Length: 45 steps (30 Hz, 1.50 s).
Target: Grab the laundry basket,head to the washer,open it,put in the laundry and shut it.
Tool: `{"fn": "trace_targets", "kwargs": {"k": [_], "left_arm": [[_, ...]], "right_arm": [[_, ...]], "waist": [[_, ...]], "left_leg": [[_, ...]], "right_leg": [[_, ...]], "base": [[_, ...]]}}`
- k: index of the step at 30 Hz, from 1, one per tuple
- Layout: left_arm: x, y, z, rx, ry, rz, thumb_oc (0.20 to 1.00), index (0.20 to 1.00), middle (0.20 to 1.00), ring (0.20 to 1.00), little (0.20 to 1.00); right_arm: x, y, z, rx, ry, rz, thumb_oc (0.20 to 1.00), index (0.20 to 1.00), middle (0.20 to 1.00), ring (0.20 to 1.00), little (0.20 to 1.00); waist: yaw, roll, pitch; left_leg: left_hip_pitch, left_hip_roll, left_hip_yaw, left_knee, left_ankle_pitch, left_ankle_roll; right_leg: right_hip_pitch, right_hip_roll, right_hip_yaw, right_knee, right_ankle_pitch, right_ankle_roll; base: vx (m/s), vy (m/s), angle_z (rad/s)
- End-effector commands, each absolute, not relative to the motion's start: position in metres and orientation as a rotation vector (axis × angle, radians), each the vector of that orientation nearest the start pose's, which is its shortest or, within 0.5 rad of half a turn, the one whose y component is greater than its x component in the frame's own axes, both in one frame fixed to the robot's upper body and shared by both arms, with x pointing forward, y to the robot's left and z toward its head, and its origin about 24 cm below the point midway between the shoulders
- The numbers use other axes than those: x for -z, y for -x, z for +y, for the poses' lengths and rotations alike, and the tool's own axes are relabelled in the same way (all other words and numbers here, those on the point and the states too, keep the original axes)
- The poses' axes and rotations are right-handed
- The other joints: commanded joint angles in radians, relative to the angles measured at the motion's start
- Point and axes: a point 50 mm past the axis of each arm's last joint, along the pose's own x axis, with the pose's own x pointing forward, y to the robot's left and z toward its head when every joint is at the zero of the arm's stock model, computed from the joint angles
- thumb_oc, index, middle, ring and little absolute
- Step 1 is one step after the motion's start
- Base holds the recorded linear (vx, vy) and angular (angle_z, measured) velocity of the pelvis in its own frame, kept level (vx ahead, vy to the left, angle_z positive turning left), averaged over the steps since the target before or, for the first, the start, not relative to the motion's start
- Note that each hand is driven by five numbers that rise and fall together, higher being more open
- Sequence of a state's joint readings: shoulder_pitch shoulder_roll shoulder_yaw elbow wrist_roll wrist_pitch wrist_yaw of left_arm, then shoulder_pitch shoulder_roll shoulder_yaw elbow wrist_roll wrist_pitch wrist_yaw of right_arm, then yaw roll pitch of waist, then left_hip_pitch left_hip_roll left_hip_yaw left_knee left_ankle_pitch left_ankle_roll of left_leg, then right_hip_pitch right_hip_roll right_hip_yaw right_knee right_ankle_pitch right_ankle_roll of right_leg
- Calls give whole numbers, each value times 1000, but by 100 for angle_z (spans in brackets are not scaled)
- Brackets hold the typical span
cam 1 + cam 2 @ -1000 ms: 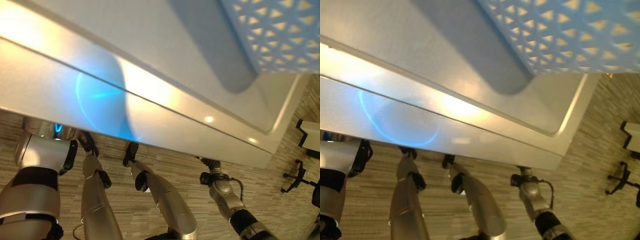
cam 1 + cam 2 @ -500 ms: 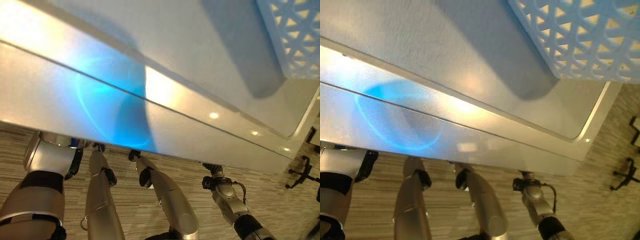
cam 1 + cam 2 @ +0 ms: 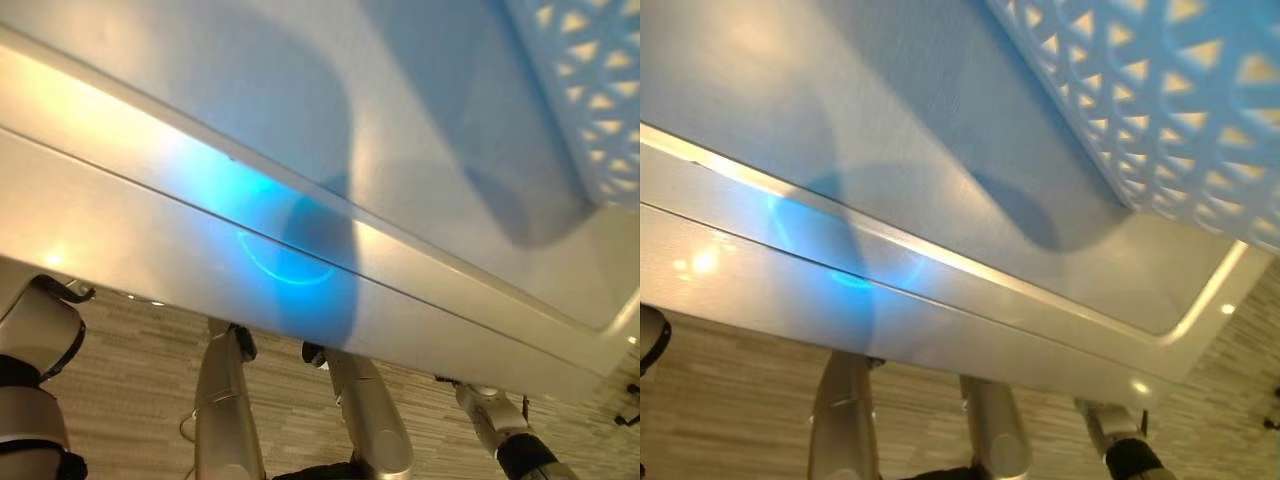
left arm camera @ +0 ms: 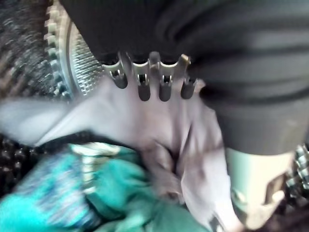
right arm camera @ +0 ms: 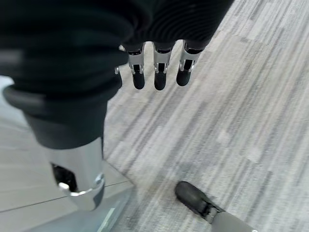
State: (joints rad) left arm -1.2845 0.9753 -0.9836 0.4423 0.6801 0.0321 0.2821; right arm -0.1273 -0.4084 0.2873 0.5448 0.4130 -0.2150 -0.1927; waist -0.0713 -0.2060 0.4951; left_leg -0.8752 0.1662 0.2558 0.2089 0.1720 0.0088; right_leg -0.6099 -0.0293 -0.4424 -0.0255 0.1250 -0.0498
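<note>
While the left robot hand (image 4: 149,82) reaches into the washer drum (image 4: 72,58), its silver, dark-tipped fingers (image 4: 144,89) stand in a row, fairly straight and a little apart, just over a pale lilac cloth (image 4: 145,130). I cannot tell if they touch the cloth or hang just above it; they are not curled round it. Beside the lilac cloth lies a teal cloth (image 4: 120,203), soft and bunched up. Both look thin, floppy and full of folds. Behind them is the drum wall, shiny grey metal with small holes and ridges.

The right robot hand (image 5: 157,72) hangs over the floor (image 5: 231,111), its fingers straight and loose, holding nothing. The floor is grey with thin stripes.

From the head, the top of the washer (image 3: 330,120) looks smooth, flat and pale, with a rounded raised rim and a blue glow on its front edge. The laundry basket (image 3: 1160,110) sits on that top, toward the robot's right. It is light blue plastic, stiff, with walls full of little triangle holes.

So the basket seems to have been brought, the washer is open, and some laundry is already in the drum. I judge the robot is at the loading step. What is left is to finish loading, if more is in the basket, and to shut the door
</note>
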Motion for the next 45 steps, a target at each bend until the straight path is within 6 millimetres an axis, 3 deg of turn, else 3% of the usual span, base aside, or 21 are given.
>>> {"fn": "trace_targets", "kwargs": {"k": [1, 6, 9, 10, 12, 19, 24, 26, 32, 36, 37, 40, 41, 42, 45], "left_arm": [[-377, -328, 113, -296, -1892, -1210, 1000, 1000, 1000, 1000, 1000], [-353, -315, 130, -245, -1691, -1193, 1000, 1000, 1000, 1000, 1000], [-320, -307, 145, -205, -1470, -1133, 1000, 1000, 1000, 1000, 1000], [-306, -304, 150, -176, -1352, -1093, 1000, 1000, 1000, 1000, 1000], [-253, -287, 162, -24, -930, -930, 1000, 1000, 1000, 1000, 1000], [-198, -255, 144, 330, -167, -716, 1000, 1000, 1000, 1000, 1000], [-172, -245, 143, 463, -118, -533, 1000, 1000, 1000, 1000, 1000], [-172, -245, 145, 476, -154, -523, 1000, 1000, 1000, 1000, 1000], [-170, -249, 150, 456, -232, -511, 1000, 1000, 1000, 1000, 1000], [-146, -252, 162, 416, -269, -400, 1000, 1000, 1000, 1000, 1000], [-121, -253, 169, 394, -311, -290, 1000, 1000, 1000, 1000, 1000], [-79, -257, 179, 333, -346, -120, 1000, 1000, 1000, 1000, 1000], [-78, -257, 179, 333, -346, -121, 1000, 1000, 1000, 1000, 1000], [-51, -261, 186, 267, -405, -15, 1000, 1000, 1000, 1000, 1000], [-31, -269, 192, 193, -590, 33, 1000, 1000, 1000, 1000, 1000]], "right_arm": [[39, -221, -237, 159, 114, 332, 1000, 1000, 1000, 1000, 1000], [45, -218, -230, 150, 97, 356, 1000, 1000, 1000, 1000, 1000], [50, -218, -224, 172, 82, 379, 1000, 1000, 1000, 1000, 1000], [51, -219, -221, 182, 69, 382, 1000, 1000, 1000, 1000, 1000], [60, -219, -216, 218, 40, 433, 1000, 1000, 1000, 1000, 1000], [64, -223, -213, 234, 22, 461, 1000, 1000, 1000, 1000, 1000], [68, -216, -223, 254, 44, 487, 1000, 1000, 1000, 1000, 1000], [69, -213, -229, 265, 51, 494, 1000, 1000, 1000, 1000, 1000], [71, -212, -237, 304, 47, 497, 1000, 1000, 1000, 1000, 1000], [69, -215, -234, 292, 44, 490, 1000, 1000, 1000, 1000, 1000], [67, -218, -234, 287, 44, 481, 1000, 1000, 1000, 1000, 1000], [62, -222, -234, 282, 43, 457, 1000, 1000, 1000, 1000, 1000], [61, -222, -234, 283, 44, 457, 1000, 1000, 1000, 1000, 1000], [59, -224, -232, 278, 34, 442, 1000, 1000, 1000, 1000, 1000], [55, -226, -229, 278, 15, 413, 1000, 1000, 1000, 1000, 1000]], "waist": [[2, 29, -49], [22, 27, -41], [38, 25, -27], [46, 23, -20], [68, 30, -13], [92, 48, -37], [98, 60, -70], [98, 65, -76], [103, 73, -77], [107, 69, -78], [107, 65, -73], [104, 58, -63], [103, 59, -63], [100, 52, -53], [93, 44, -32]], "left_leg": [[160, -83, 46, -227, -37, -25], [169, -82, 45, -231, -35, -27], [176, -84, 43, -230, -37, -28], [179, -87, 42, -228, -38, -28], [195, -91, 45, -225, -43, -26], [249, -94, 57, -238, -35, -29], [305, -99, 61, -246, -30, -28], [315, -101, 57, -240, -34, -26], [314, -106, 40, -214, -40, -22], [316, -102, 37, -223, -33, -21], [318, -98, 37, -227, -30, -21], [320, -93, 39, -232, -23, -21], [321, -93, 40, -232, -23, -22], [321, -91, 40, -237, -18, -21], [320, -86, 36, -242, -9, -24]], "right_leg": [[188, 39, 8, 149, -314, 68], [196, 42, 9, 144, -311, 63], [209, 42, 6, 140, -307, 60], [215, 41, 4, 136, -303, 61], [237, 40, 0, 127, -298, 60], [292, 40, 3, 107, -283, 67], [346, 38, 14, 100, -286, 70], [358, 36, 10, 106, -296, 66], [360, 38, 6, 120, -312, 56], [358, 45, 6, 117, -307, 55], [355, 47, 5, 118, -307, 52], [354, 48, 5, 117, -305, 50], [354, 48, 5, 116, -305, 49], [350, 49, 5, 119, -306, 47], [343, 50, 3, 126, -310, 43]], "base": [[-17, -18, -41], [-6, -8, -1], [3, -32, -13], [8, -33, -2], [-3, -4, 8], [-19, 23, 16], [-4, 9, -9], [1, -7, -6], [-9, -3, 1], [2, -5, -3], [0, 0, 0], [-4, -3, 6], [-16, -3, 7], [-14, -12, 5], [-6, -5, 1]]}}
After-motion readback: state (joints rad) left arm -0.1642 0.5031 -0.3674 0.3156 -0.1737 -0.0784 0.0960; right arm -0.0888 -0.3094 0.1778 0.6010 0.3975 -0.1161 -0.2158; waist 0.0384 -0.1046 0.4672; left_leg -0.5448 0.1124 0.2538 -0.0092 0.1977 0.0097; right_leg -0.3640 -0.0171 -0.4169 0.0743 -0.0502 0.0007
